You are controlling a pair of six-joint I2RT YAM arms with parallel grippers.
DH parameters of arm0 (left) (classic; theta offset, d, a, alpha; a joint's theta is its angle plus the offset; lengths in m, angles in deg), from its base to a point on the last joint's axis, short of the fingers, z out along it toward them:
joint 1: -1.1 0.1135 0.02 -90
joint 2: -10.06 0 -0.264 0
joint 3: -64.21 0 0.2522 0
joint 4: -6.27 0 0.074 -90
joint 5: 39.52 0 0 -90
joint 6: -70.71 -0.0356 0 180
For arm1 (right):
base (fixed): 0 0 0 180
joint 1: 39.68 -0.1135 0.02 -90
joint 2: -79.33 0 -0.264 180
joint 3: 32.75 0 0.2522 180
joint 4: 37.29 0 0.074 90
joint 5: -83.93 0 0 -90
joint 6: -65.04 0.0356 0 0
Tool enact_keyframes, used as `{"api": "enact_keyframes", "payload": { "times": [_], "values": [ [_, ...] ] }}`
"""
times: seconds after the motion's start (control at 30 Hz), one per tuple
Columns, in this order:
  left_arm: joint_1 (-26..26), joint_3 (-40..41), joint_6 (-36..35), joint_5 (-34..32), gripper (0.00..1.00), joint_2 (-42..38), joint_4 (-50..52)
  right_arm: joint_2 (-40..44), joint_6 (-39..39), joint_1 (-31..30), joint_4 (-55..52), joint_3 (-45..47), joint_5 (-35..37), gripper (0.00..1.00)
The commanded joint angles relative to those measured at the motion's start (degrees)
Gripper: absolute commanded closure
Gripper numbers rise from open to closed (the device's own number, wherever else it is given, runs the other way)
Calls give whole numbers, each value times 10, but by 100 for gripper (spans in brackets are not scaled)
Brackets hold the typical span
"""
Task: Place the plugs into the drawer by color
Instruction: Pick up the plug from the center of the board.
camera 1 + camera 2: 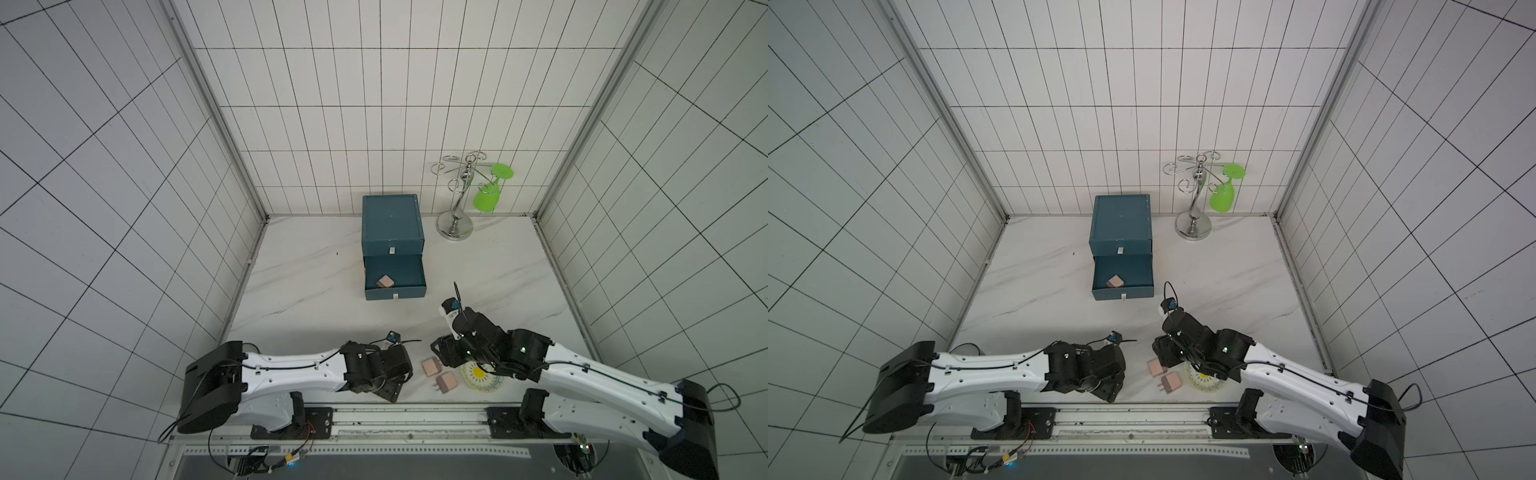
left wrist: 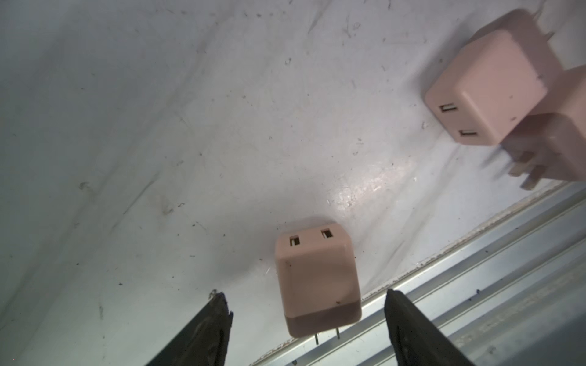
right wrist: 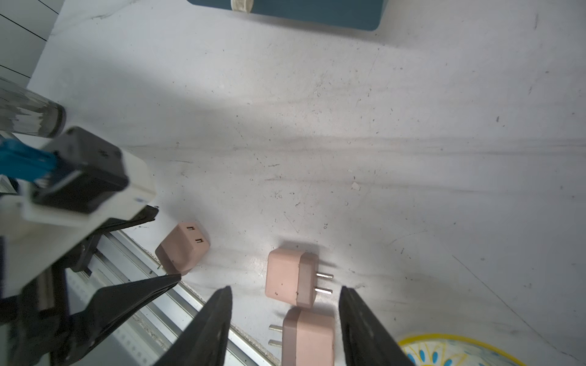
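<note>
Left gripper: fingers are spread wide, one on each side of the plug at the rail; no contact is seen.
Plug at the rail: pinkish-beige, laid at the near table edge, prongs towards the metal rail.
Right gripper: fingers are held apart over two plugs; neither is gripped.
Farther plug: pinkish-beige, prongs pointed right.
Nearer plug: pinkish-beige, prongs pointed left, just beside the farther plug.
Patterned dish: seen just right of the nearer plug, partly covered by the right arm.
Lower drawer: pulled open from the teal drawer box.
Plug in the drawer: pinkish-beige, lying in the near left corner.
Glass rack: stood far right, a green glass hung on it.
</note>
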Motion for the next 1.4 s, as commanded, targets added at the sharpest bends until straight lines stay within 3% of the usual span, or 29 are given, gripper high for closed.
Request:
{"api": "enact_keyframes", "payload": {
  "times": [0.0,0.13,0.3,0.4,0.63,0.7,0.8,0.93,1.0,1.17,1.3,1.37],
  "values": [
    [-8,-31,7,-23,22,38,1,32,1,-2,3,20,25,41],
    [-8,-49,-2,-13,28,79,-25,55,1,-2,2,26,25,40],
    [-8,-68,0,-19,53,140,-17,61,-1,-1,2,33,24,40],
    [-8,-67,5,-15,75,153,-19,64,-2,-1,5,36,22,40],
    [1,-101,-9,-43,100,130,18,90,-13,0,10,42,35,41],
    [19,-119,-24,-48,100,85,19,110,-18,1,17,47,37,41],
    [80,-126,-67,30,100,7,-23,148,-41,8,42,61,1,41],
    [179,-119,-99,165,100,-75,-105,184,-80,33,81,72,-104,38],
    [210,-120,-103,194,100,-97,-122,189,-87,43,84,69,-123,38],
    [246,-153,-110,169,100,-122,-116,160,-100,81,75,38,-121,37],
    [259,-261,-132,22,100,-53,-24,125,-103,113,69,12,-107,39],
    [269,-319,-142,-10,100,5,10,120,-103,116,79,20,-98,39]
  ]
}}
